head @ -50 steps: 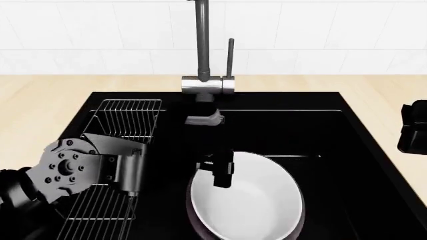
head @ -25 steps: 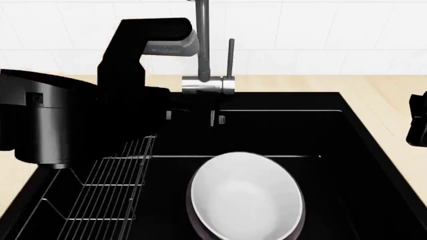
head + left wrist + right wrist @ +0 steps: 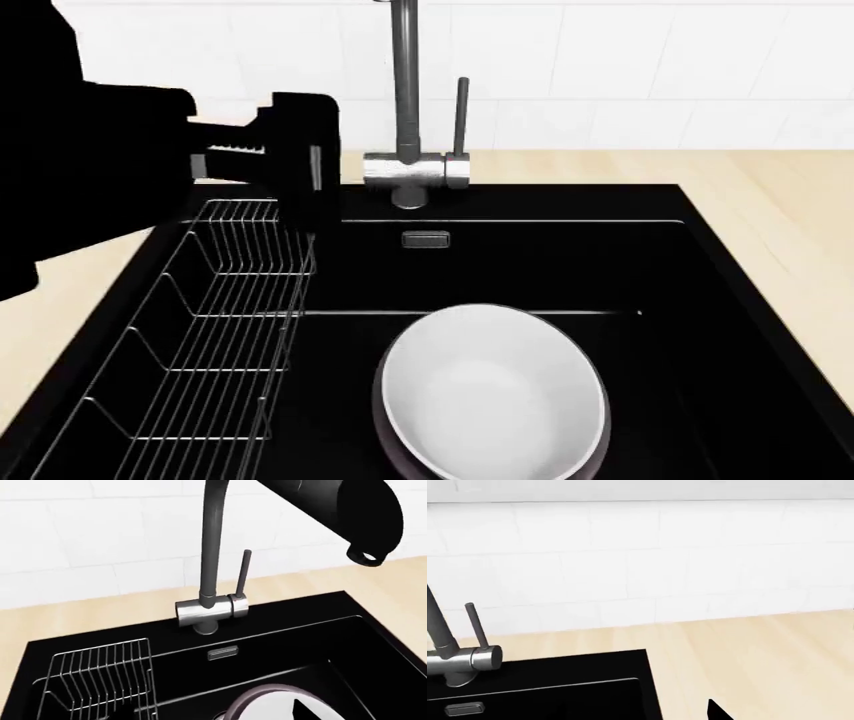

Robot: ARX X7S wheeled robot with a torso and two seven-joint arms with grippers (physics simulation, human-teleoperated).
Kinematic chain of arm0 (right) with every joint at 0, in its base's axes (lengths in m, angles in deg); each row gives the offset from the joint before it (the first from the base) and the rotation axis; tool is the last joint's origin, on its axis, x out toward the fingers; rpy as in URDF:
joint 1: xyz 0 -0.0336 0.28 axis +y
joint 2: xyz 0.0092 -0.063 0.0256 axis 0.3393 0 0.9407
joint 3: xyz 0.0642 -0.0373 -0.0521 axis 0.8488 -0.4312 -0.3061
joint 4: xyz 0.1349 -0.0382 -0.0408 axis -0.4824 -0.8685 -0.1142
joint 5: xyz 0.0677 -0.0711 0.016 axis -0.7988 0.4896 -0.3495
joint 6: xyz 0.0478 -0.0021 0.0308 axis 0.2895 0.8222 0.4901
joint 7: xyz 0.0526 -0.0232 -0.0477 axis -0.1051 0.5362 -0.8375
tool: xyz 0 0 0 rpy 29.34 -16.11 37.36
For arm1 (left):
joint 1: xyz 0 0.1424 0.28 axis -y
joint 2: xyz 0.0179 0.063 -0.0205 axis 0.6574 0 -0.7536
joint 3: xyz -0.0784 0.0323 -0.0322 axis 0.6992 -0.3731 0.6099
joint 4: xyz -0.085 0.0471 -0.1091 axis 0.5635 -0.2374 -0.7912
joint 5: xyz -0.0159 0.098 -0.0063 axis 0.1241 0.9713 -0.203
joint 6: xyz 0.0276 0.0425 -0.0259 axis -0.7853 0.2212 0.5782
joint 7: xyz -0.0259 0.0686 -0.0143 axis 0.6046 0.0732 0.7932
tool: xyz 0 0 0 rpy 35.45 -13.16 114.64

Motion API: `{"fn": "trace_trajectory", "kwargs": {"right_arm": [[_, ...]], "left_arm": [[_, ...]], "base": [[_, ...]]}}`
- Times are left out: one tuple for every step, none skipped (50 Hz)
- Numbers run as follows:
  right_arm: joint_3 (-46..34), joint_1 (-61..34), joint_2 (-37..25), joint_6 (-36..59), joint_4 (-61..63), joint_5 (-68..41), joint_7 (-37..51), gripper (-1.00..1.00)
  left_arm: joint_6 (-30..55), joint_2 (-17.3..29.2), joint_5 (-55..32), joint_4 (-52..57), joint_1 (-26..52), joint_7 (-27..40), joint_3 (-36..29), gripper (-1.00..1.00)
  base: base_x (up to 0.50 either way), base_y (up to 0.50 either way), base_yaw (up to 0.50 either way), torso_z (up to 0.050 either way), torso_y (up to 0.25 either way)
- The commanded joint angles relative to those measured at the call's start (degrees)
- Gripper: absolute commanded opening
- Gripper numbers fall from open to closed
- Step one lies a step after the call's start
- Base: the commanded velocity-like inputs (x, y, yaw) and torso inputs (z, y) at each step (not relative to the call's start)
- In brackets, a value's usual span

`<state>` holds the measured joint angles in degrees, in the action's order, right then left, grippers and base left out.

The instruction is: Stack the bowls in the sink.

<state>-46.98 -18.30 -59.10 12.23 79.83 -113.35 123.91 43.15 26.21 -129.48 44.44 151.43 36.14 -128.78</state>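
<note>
Left arm (image 3: 80, 170) now higher, clear of white bowl (image 3: 491, 400)

A pale wooden countertop (image 3: 781, 190) ran across the head view below a white tiled wall, with the matte black sink (image 3: 721, 330) set into it and filling the lower frame. A steel faucet (image 3: 407, 120) rose from the sink's back edge at upper centre. Bare wood showed on both sides of the basin (image 3: 747, 650).
</note>
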Motion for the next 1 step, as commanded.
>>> {"fn": "trace_trajectory", "kwargs": {"right_arm": [[1.81,-5.43,2.82,5.19,-2.36,-3.92,4.85,1.0]], "left_arm": [[0.41,5.32,-5.19,2.6,5.11,4.06,1.71,1.0]], "base": [[0.0,0.0,0.0,0.0,0.0]]}}
